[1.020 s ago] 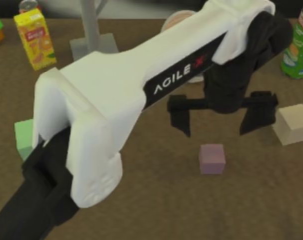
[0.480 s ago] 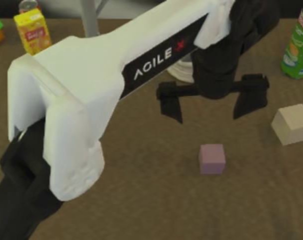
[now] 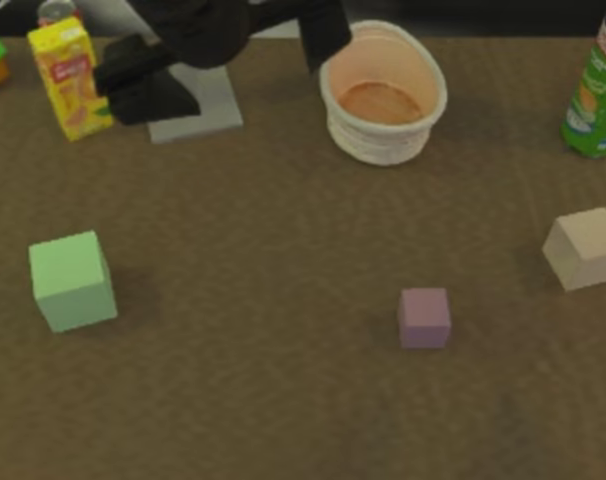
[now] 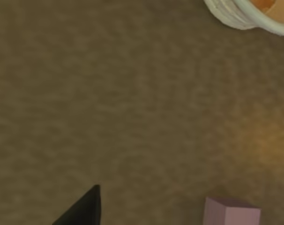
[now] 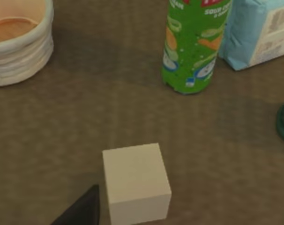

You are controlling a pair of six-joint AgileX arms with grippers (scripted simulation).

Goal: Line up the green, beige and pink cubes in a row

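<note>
Above, left gripper, pink cube well apart.

Left gripper sits at the far edge of the table, left of centre in the top view, raised, black fingers spread wide apart with nothing between them. One dark fingertip shows in the left wrist view. Right arm is out of the top view; only one fingertip shows in its wrist view.

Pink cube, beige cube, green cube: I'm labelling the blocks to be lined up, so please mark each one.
pink cube [image 3: 424,317], top view, top face.
beige cube [image 5: 135,176], right wrist view, top face.
green cube [image 3: 71,279], top view, top face.
</note>
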